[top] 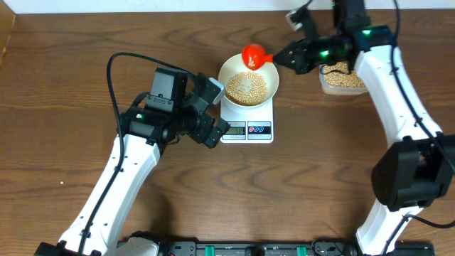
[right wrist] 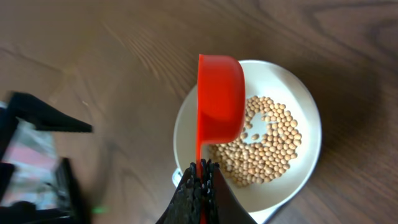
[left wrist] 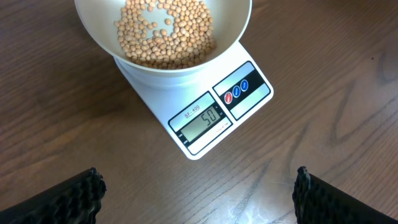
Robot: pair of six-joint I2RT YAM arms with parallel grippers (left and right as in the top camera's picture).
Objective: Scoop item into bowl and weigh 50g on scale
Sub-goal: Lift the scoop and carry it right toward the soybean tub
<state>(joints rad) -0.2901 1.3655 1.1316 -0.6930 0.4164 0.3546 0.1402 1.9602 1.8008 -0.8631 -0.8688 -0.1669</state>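
**A:** so where are the small pale tan beans at?

**B:** loose heap in the round white bowl, which sits on the small white digital scale on the wooden tabletop. Display reads 50.

**A:** and the fingers?

**B:** Right fingers pinched tight on the red plastic scoop's handle, with the scoop over the bowl's rim. Left fingers spread wide, holding nothing, just in front of the scale.

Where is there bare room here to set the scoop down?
The table is bare in front of the scale, toward the near edge, and at the back-left corner. Crowded: the left end effector beside the scale; bowl, red scoop, right end effector and tub cluster behind.
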